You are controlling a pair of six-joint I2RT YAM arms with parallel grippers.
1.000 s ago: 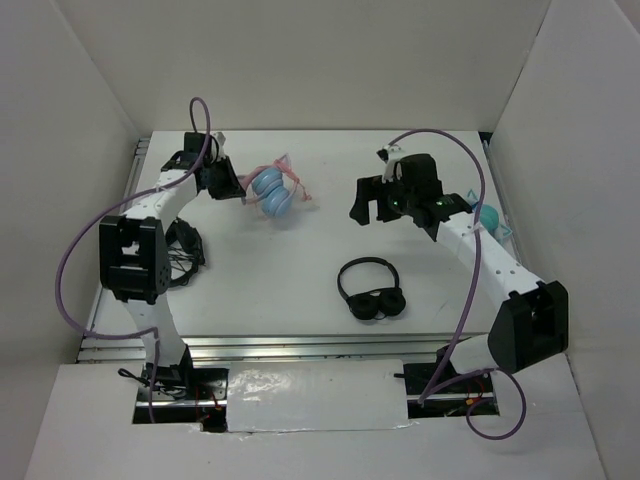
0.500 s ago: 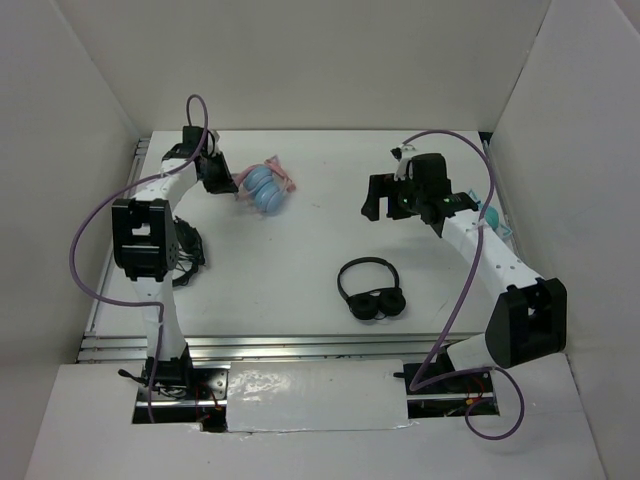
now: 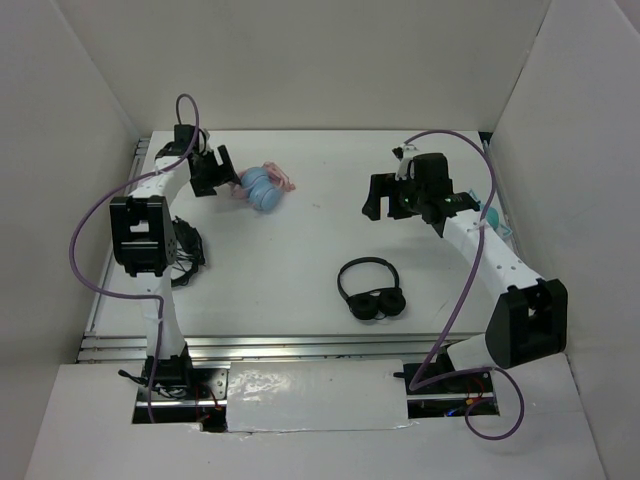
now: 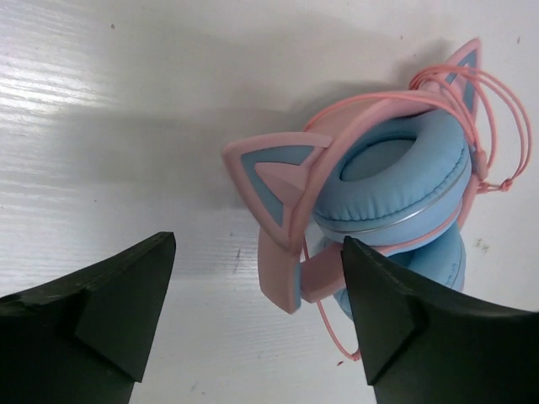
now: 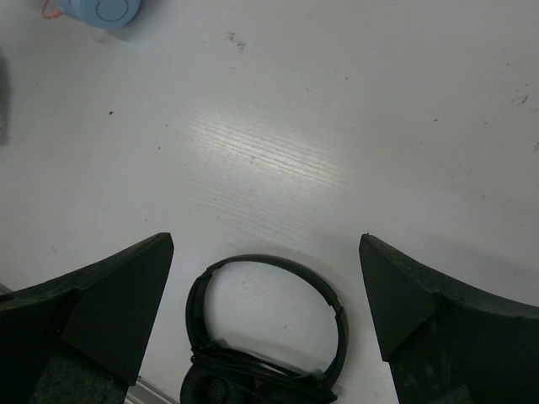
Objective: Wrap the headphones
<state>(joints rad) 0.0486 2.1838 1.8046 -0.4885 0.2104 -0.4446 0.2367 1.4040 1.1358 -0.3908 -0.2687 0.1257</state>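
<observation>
The headphones (image 3: pixel 262 186) lie folded on the white table at the back left: light-blue ear cups, a pink headband with cat ears (image 4: pixel 278 181) and thin pink cable looped around them. My left gripper (image 3: pixel 222 170) is just to their left, open. In the left wrist view the headband's end (image 4: pixel 286 282) sits between the spread fingers of that gripper (image 4: pixel 258 252), with a gap on the left side. My right gripper (image 3: pixel 385 203) hovers open at the back right, well apart from them. A blue ear cup (image 5: pixel 105 10) shows at the top left of the right wrist view.
Black headphones (image 3: pixel 371 290) lie in the middle right of the table, below my right gripper (image 5: pixel 265 244). A black wire bundle (image 3: pixel 185 255) sits by the left arm. A teal object (image 3: pixel 490 217) rests at the right edge. White walls enclose the table.
My left gripper carried the headphones back and to the left, then opened and let go of them; they now rest on the table. The right arm shifted slightly right, still open.
</observation>
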